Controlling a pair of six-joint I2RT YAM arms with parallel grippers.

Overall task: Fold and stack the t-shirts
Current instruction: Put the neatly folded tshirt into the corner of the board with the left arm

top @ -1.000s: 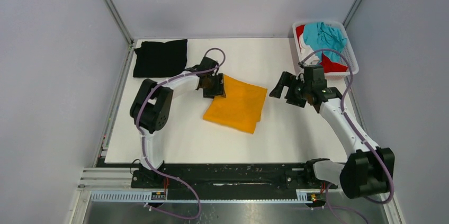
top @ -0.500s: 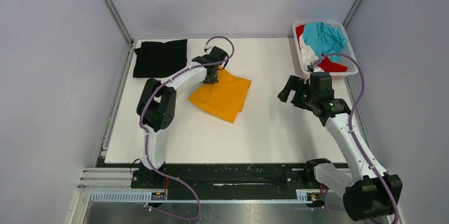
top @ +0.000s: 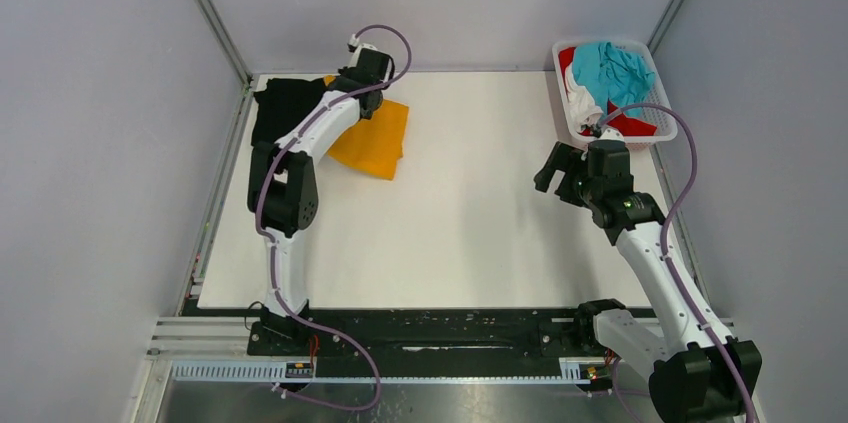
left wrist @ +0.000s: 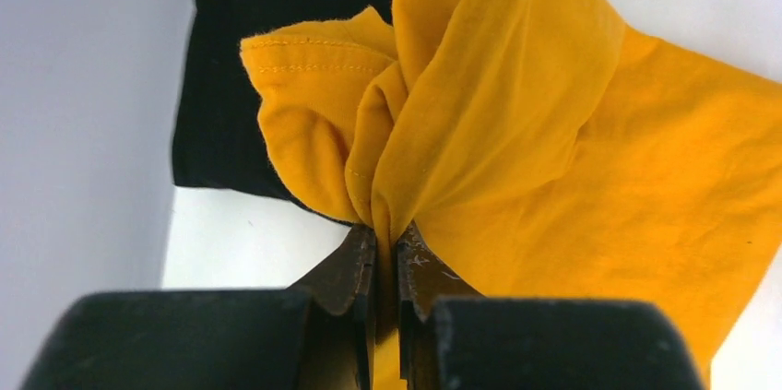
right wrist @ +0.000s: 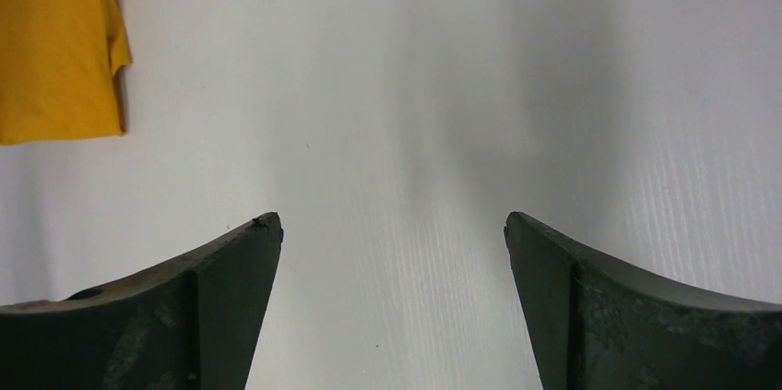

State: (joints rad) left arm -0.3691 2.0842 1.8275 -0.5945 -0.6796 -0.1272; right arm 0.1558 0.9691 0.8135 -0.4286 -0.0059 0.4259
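Only the left wrist view shows the left hand [left wrist: 387, 235] clamped on the soft orange-yellow cloth t-shirt [left wrist: 590, 187], lying lengthwise ahead-right of it; right hand [right wrist: 392, 229] apart.

Overhead and close wrist views; common orange-yellow t-shirt [top: 378, 139]

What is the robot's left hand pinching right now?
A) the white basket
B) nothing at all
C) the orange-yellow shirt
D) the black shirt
C: in the left wrist view the left gripper has its jaws closed tight on a bunched-up fold of the orange-yellow t-shirt.
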